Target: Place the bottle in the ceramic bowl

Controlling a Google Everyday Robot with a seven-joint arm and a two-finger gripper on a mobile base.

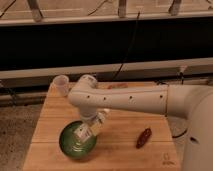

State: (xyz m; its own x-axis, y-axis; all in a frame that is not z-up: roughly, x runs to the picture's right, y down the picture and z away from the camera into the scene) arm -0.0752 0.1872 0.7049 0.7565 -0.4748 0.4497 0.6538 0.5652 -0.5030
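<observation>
The dark-green ceramic bowl (66, 145) sits on the wooden table (125, 152) at the front left. My gripper (86, 131) hangs from the white arm (125, 102) just above the bowl's right half. It is shut on the small bottle (81, 132), which is hard to make out over the inside of the bowl. I cannot tell whether the bottle touches the bowl.
A translucent white cup (60, 84) stands at the table's back left corner. A dark red object (144, 137) lies on the table at the right. The arm covers the middle of the table. A dark wall with rails runs behind.
</observation>
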